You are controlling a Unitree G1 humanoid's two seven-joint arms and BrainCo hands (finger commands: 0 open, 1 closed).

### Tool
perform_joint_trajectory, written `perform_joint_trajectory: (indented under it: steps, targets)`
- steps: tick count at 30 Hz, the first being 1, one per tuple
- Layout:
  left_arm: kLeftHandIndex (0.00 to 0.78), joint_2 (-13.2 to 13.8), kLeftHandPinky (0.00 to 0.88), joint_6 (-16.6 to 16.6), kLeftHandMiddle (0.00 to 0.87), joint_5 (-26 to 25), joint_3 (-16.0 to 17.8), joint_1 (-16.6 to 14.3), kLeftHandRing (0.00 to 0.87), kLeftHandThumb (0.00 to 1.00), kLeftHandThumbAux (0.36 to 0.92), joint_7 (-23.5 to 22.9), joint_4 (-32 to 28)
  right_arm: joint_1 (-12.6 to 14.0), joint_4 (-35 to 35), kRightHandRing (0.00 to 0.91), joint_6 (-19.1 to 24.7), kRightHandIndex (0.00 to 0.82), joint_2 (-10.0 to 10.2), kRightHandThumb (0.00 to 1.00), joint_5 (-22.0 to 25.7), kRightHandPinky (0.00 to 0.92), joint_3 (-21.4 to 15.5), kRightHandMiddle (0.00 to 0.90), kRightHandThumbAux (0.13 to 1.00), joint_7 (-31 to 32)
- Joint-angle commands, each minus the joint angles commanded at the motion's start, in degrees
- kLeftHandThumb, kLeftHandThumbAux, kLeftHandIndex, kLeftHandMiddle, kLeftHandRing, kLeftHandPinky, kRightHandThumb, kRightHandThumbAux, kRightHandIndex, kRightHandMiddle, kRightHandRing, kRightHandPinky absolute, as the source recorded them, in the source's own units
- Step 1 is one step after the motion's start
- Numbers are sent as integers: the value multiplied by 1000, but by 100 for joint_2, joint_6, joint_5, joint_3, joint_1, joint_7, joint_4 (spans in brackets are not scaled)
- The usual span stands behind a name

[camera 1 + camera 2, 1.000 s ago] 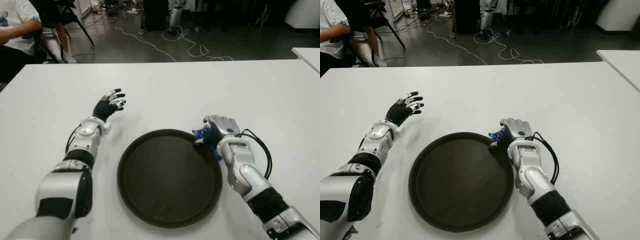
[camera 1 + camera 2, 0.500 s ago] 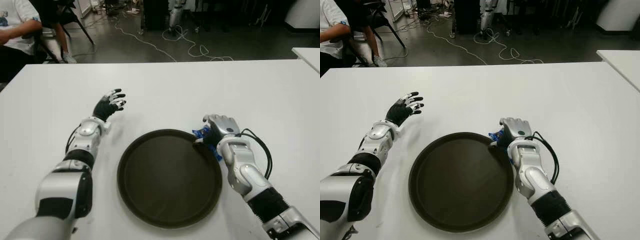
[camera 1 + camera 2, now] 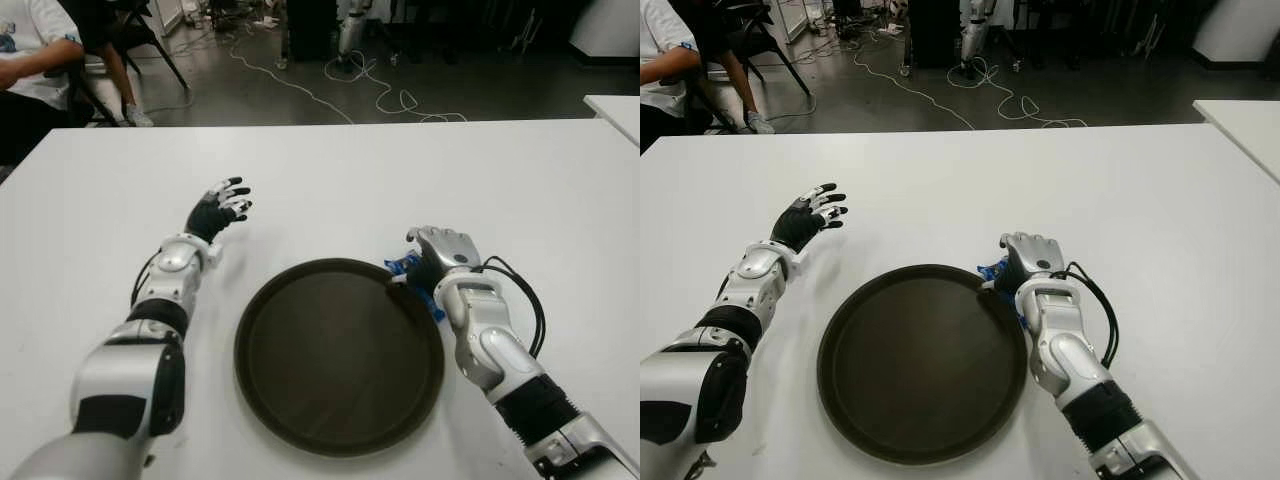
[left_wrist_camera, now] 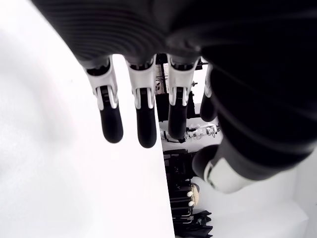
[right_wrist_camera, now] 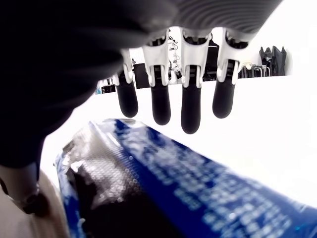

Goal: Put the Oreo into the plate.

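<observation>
The Oreo [image 3: 403, 266] is a blue foil packet lying on the white table [image 3: 330, 180], against the right rim of the dark round plate [image 3: 330, 360]. My right hand [image 3: 436, 252] is over the packet, palm down. In the right wrist view its fingers [image 5: 190, 106] stretch straight out above the blue packet [image 5: 188, 193] and do not close around it. My left hand [image 3: 222, 205] shows left of the plate with its fingers spread, holding nothing. The plate holds nothing.
A seated person [image 3: 30, 60] is beyond the table's far left corner. Cables [image 3: 380, 95] trail across the dark floor behind the table. A second white table's corner [image 3: 615, 105] shows at the far right.
</observation>
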Motion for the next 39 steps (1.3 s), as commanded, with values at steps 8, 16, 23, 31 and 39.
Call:
perform_joint_trajectory:
  steps: [8, 16, 23, 31, 39]
  targets:
    - [129, 1, 221, 5, 189, 10, -5, 1, 198, 31, 745, 0, 13, -7, 99, 284, -93, 268, -22, 0, 80, 283, -27, 276, 572, -98]
    - [129, 1, 226, 16, 191, 12, -6, -3, 200, 45, 751, 0, 12, -66, 212, 266, -53, 266, -6, 0, 52, 245, -23, 263, 558, -116]
    - [128, 5, 218, 37, 190, 5, -2, -5, 198, 48, 754, -22, 15, -54, 184, 249, -29, 262, 8, 0, 62, 230, -43, 254, 571, -156]
    - [128, 5, 221, 80, 191, -6, 11, -16, 200, 52, 730, -11, 22, -65, 178, 254, 0, 264, 23, 0, 83, 215, -67, 261, 557, -143]
    - [136, 7, 227, 63, 196, 1, 7, -8, 203, 53, 739, -37, 8, -81, 187, 250, 43, 246, 19, 0, 94, 236, -69, 250, 555, -90]
